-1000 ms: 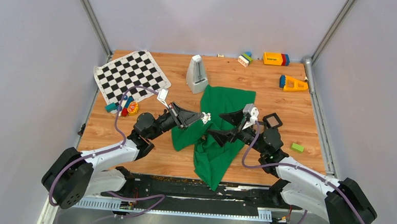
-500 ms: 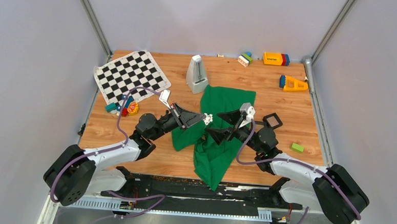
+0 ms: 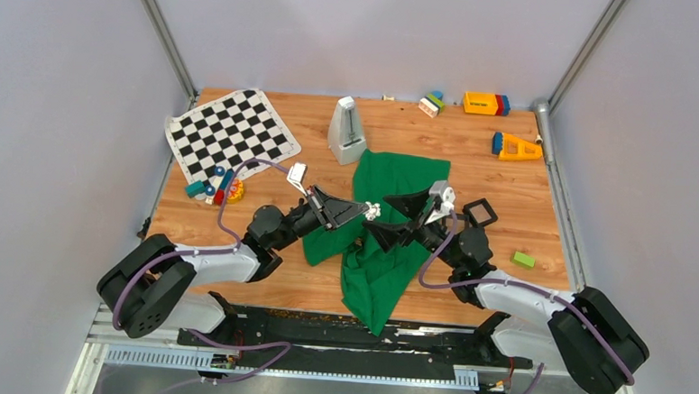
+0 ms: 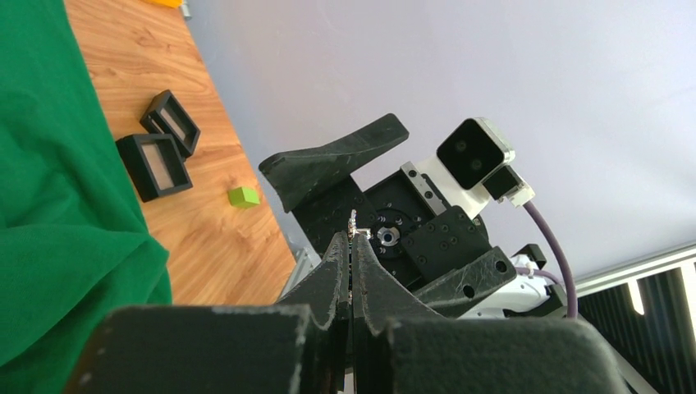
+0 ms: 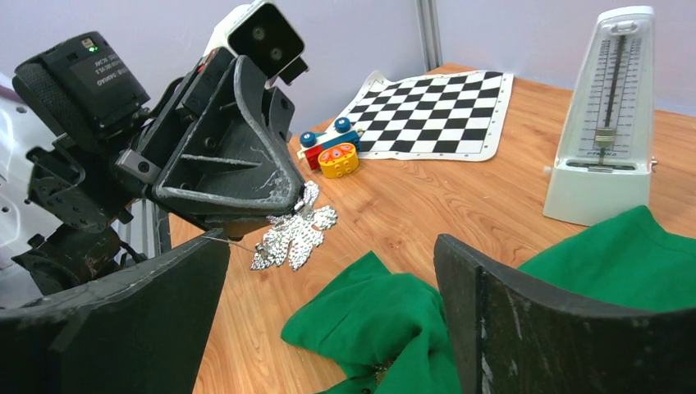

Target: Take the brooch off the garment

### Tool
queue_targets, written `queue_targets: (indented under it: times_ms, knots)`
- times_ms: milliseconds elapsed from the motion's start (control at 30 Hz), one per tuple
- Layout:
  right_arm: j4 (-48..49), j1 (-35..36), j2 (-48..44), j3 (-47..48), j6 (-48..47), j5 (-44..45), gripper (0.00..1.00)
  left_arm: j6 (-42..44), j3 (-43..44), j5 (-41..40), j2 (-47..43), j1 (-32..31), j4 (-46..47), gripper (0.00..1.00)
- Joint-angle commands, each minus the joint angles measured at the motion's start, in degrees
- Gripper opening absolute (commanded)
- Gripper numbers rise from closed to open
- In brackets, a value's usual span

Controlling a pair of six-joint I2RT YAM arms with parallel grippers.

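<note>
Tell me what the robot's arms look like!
The left arm and right arm are white with chunky black joints. A purple cable loops along each. The left pincer and right pincer are black, with two wedge-shaped fingers each. A small white camera sits on each wrist.

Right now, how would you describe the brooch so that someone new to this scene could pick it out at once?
Find the green shirt spread in the middle of the wooden table; the left gripper hangs shut above it. Pinched at its tip is the brooch, a small leaf-shaped piece, the only silver, glittering thing here, unlike the black frames lying on the wood.
</note>
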Motion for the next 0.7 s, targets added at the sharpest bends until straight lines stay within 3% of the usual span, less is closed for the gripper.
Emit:
queue_targets:
  times_ms: [0,233,667]
  knots:
    - [1.9,-0.2,-1.1,0.1,2.4,1.9,0.93,-0.6,-1.1,-1.7,0.0,-0.3,5.3,0.00]
    - [0.6,-1.1,-0.1,1.0,5.2,1.6,0.74,-0.6,-1.4,-1.6,-0.1,-1.0,5.1,0.00]
    - [-4.0,-1.6,-0.2,2.9,6.4,0.4,0.61,-1.4,-2.8,-1.2,4.4,-2.3,9.3,0.00]
